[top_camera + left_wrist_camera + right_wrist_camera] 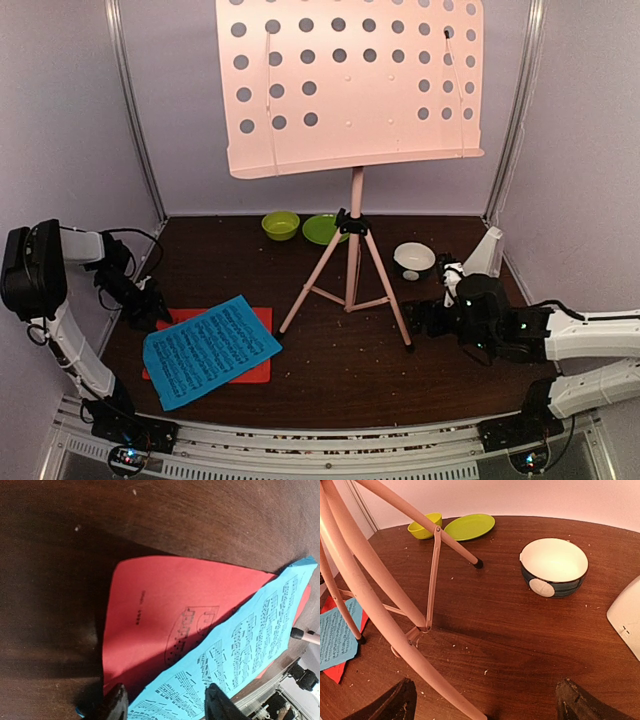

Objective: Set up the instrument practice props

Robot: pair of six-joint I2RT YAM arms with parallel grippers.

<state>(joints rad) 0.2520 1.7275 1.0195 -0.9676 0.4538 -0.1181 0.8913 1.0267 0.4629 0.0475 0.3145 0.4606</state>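
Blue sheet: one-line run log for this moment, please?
left gripper open over blue sheet edge | right gripper open, empty | music stand bare

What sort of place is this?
Likely a robot test booth: plain walls enclose a dark table, the left arm and right arm sit at its edge, flanking a pink music stand.

No word or number here reads clearly. The blue music sheet (240, 650), lying between the fingers of the left hand (167, 706), carries printed staves of notes, no legible title. The red music sheet (150, 605), just ahead of that hand, bears one short line of tiny dark print, too small to read, beside an outlined emblem with music notes.
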